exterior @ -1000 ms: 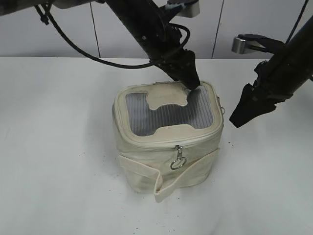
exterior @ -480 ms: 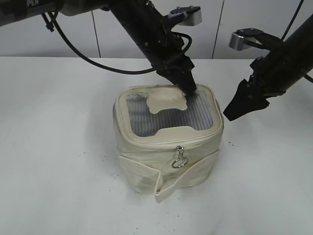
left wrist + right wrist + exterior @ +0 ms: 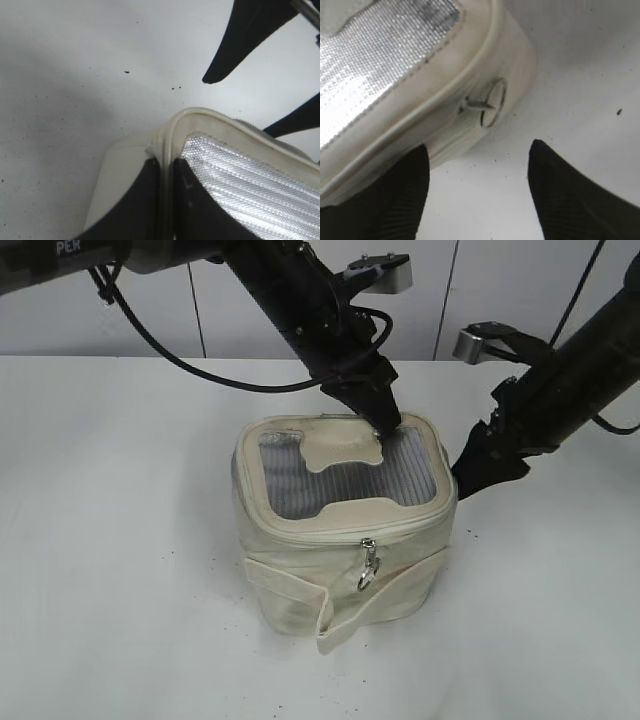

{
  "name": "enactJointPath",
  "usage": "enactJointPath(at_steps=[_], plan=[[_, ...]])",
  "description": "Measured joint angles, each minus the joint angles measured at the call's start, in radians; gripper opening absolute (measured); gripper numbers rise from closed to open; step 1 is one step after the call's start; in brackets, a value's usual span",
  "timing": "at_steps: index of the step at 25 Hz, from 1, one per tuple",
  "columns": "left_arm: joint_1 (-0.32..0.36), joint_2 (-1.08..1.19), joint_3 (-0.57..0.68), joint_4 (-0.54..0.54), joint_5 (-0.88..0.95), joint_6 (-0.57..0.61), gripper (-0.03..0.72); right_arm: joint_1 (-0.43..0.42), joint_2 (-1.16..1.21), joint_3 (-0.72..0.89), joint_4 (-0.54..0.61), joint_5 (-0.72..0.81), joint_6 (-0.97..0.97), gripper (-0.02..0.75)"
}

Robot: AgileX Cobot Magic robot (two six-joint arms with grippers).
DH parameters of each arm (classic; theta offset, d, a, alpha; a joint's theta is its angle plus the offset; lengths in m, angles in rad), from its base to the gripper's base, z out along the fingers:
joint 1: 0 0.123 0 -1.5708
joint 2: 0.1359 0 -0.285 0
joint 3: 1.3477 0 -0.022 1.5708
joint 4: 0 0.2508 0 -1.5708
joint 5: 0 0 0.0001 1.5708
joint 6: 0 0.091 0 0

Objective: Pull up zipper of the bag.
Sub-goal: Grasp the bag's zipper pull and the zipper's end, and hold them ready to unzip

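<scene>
The bag (image 3: 345,525) is stood upright on the white bench (image 3: 110,540), a little right of the middle in the exterior view, with its mesh top panel turned upward and its longer side running left to right across that view. A loose strap band (image 3: 330,605) is wrapped round the lower body. The zipper (image 3: 330,532) is run round the rim of the top panel; along the near face it lies level, and one silver pull (image 3: 368,565) is hung straight down from it, ring lowermost. A second pull (image 3: 487,104) is seen in the right wrist view at the bag's right-hand corner, its ring laid flat against the side wall and pointed outward from the track.

The left claw (image 3: 388,422) is set down on the far right edge of the top panel. In the left wrist view its two fingers are pressed close on either side of the raised rim, which appears to be pinched between them.

The right claw (image 3: 477,185) is held just beside the bag's right corner, spread wide, nothing gripped, the second pull lying just beyond the gap.
</scene>
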Motion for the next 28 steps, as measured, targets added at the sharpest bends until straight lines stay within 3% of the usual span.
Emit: enactJointPath(at_steps=[8,10,14,16,28], plan=[[0.000,0.000,0.000,-0.004,0.003,0.000,0.045,0.003,0.043,0.000,0.100,-0.040,-0.173,0.429],[0.000,0.001,0.000,-0.004,0.003,0.000,0.045,0.009,0.064,0.000,0.118,-0.053,-0.188,0.351],[0.000,0.001,0.000,-0.007,0.003,0.000,0.045,0.015,0.083,0.000,0.158,-0.060,-0.205,0.065],[0.000,0.001,0.000,-0.007,0.003,0.000,0.045,0.015,0.080,0.000,0.157,-0.059,-0.194,0.009],[0.000,0.001,0.000,-0.013,0.006,0.000,0.043,0.030,-0.054,0.001,-0.028,0.031,0.153,-0.010]])
